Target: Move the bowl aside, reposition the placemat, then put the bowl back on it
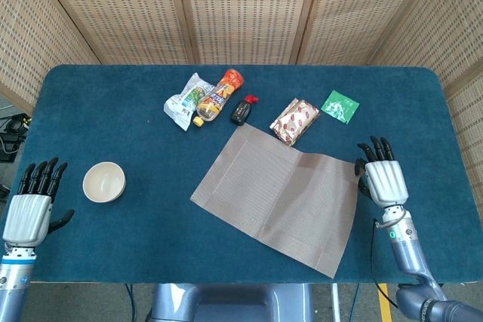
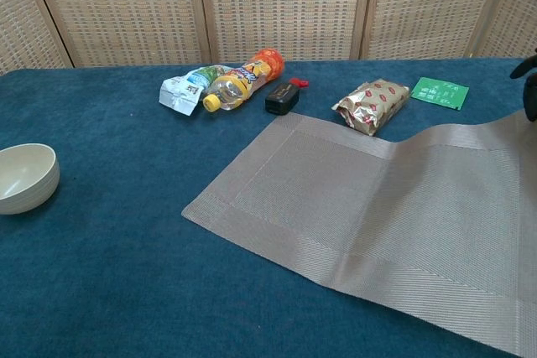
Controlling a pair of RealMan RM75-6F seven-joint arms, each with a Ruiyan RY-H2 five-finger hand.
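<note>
Placemat [image 1: 281, 198] repositioning underway, right robot hand [image 1: 381, 179] pinching its edge; next, left robot hand [image 1: 30, 209], open-fingered, fetches bowl [image 1: 103, 182].

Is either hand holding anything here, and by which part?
The right hand holds the placemat by its far right corner. The left hand holds nothing.

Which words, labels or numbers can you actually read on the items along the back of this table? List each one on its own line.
None can be read.
Orange-capped bottle: label print too blurred.
White snack packet: print too small.
Gold packet: red marks only, no legible letters.
Green packet: white print too small.
Small dark bottle: no legible text.
</note>
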